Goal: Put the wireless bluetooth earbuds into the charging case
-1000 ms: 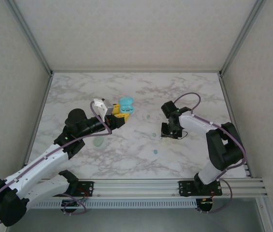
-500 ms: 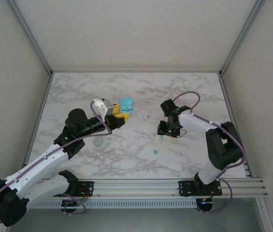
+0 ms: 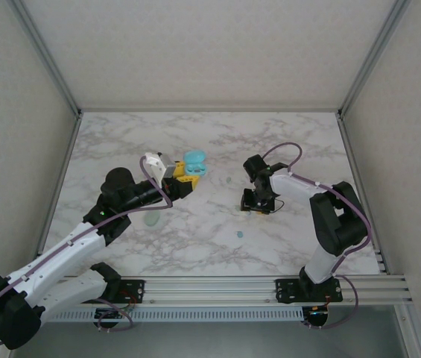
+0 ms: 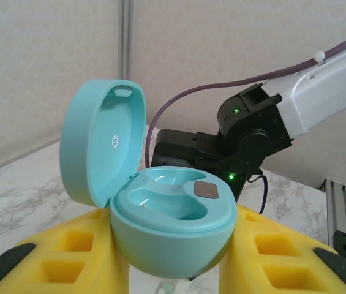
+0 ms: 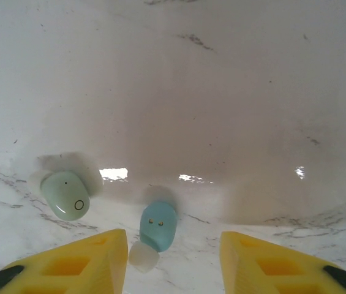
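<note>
From above, the left gripper (image 3: 182,179) clamps the open charging case (image 3: 194,162). Right of the case, the right gripper (image 3: 257,203) points down at the marble table (image 3: 121,142).

On the left wrist camera, yellow fingers (image 4: 68,257) squeeze the case, its lid upright.

On the right wrist camera, the jaws stand apart around a teal-blue earbud (image 5: 155,228) without touching it. A pale green earbud (image 5: 67,195) lies just to its left.

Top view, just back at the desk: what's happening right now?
The left tool grips the open teal case, lid up, both wells looking empty. The right tool is open and low over the table, its fingers either side of a blue bud lying there. A pale bud lies beside it, untouched.
</note>
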Robot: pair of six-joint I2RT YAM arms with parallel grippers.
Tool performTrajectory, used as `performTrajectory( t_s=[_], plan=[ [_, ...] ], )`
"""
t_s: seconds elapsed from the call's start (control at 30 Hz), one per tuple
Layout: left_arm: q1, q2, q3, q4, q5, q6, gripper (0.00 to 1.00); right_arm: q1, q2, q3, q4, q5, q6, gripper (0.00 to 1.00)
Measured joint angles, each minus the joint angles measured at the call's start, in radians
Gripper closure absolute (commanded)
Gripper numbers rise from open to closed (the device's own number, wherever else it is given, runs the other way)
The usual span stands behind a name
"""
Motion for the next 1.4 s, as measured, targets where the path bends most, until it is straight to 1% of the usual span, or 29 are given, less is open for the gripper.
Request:
performTrajectory(
  t_s=[0.43,0.73,1.03,1.2,1.4],
  plan=[
    [0.000,0.000,0.000,-0.004,0.000,0.000,0.81,-0.003,-0.010,-0.003,-0.023,0.035,-0.003,0.59],
    [0.000,0.000,0.000,-0.004,0.000,0.000,0.81,-0.027,-0.016,-0.004,-0.023,0.043,-0.019,0.60],
    [0.000,0.000,0.000,-0.004,0.000,0.000,0.81,-0.038,-0.010,0.000,-0.023,0.035,-0.052,0.65],
    [0.000,0.000,0.000,-0.004,0.000,0.000,0.81,-0.038,-0.010,0.000,-0.023,0.036,-0.053,0.64],
    [0.000,0.000,0.000,-0.004,0.000,0.000,0.81,-0.038,-0.058,0.000,-0.022,0.035,-0.081,0.59]
  ],
)
